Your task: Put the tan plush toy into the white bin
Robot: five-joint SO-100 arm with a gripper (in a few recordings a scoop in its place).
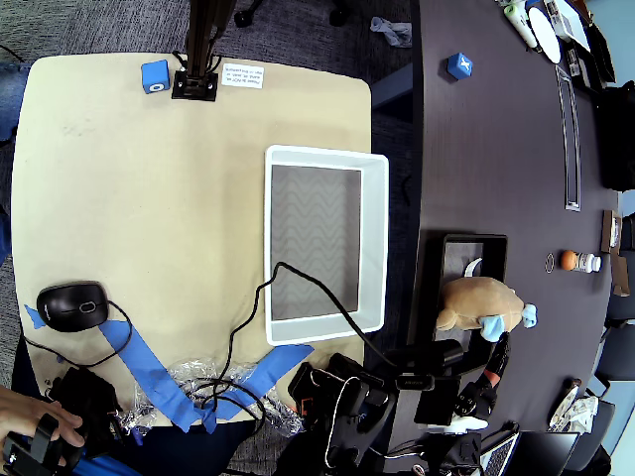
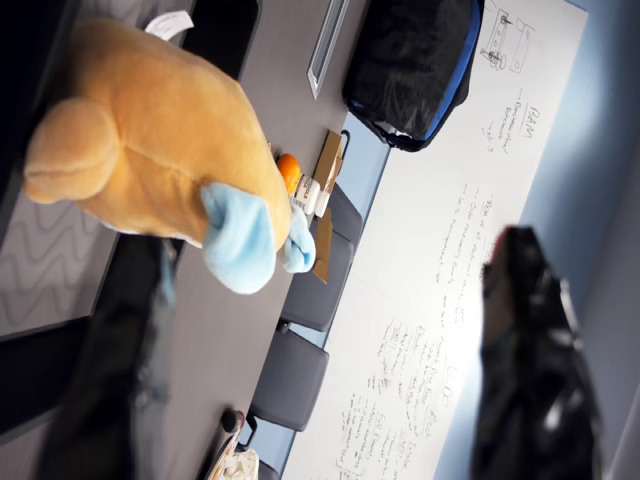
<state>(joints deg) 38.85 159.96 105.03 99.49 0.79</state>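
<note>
The tan plush toy (image 1: 476,302) with light blue fins lies on the lower end of a black-rimmed tray (image 1: 437,273) on the dark table, right of the white bin (image 1: 375,238). The bin stands with nothing but its grey patterned bottom showing. My gripper (image 1: 499,347) reaches up to the toy from the picture's bottom edge. In the wrist view the toy (image 2: 150,150) is close at the upper left, and my gripper (image 2: 320,290) is open. One blurred black finger (image 2: 110,380) sits just below the toy. The other finger (image 2: 540,360) stands far to the right.
A black cable crosses the bin's lower part. A computer mouse (image 1: 71,305), blue tape strips (image 1: 149,367) and crumpled plastic lie on the tan table. Blue cubes (image 1: 155,75) (image 1: 458,65) sit at the back. An orange ball (image 1: 569,260) rests on the dark table.
</note>
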